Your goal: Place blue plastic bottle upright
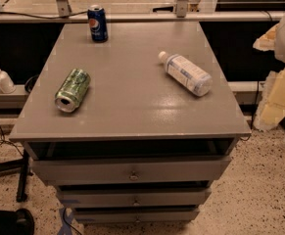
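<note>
The blue plastic bottle [186,73] lies on its side on the right half of the grey cabinet top [132,111]. It is clear, pale bluish plastic with a white label, and its white cap points to the back left. My gripper is partly in view. Only pale, cream-coloured parts of it show at the right edge, beside the cabinet and apart from the bottle.
A dark blue Pepsi can [97,23] stands upright at the back of the top. A green can [73,90] lies on its side at the left. A small white pump bottle [1,77] stands on a ledge to the left. Drawers [132,173] sit below the top, slightly open.
</note>
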`<state>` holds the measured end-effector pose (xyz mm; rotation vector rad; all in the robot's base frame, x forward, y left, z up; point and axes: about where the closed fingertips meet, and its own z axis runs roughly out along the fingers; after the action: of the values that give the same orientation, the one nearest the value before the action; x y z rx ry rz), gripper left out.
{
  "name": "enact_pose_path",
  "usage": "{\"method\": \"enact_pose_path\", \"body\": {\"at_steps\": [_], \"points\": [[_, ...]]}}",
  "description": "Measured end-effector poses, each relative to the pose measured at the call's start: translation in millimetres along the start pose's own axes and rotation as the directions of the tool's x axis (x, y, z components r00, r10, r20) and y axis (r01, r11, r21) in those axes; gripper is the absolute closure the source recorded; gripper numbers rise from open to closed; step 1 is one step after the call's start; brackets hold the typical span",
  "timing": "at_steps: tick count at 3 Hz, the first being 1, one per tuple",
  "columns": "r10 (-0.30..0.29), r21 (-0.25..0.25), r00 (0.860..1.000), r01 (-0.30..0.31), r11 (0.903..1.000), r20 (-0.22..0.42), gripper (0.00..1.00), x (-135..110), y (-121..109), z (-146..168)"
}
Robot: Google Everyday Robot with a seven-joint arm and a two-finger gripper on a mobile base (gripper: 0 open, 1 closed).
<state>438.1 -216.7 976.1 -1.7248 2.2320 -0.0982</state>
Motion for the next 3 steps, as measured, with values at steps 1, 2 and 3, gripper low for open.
{"method": "enact_pose_path", "body": {"at_steps": [1, 2, 3], "points": [[0.0, 0.0, 1.0, 0.0, 1.0, 0.0, 0.0, 0, 0, 0], [-0.013, 0.009, 0.999, 0.013, 0.9999, 0.031, 0.0, -9, -5, 4], [0.025, 0.031, 0.991, -0.029, 0.9991, 0.133, 0.0, -45, -34, 22]]}}
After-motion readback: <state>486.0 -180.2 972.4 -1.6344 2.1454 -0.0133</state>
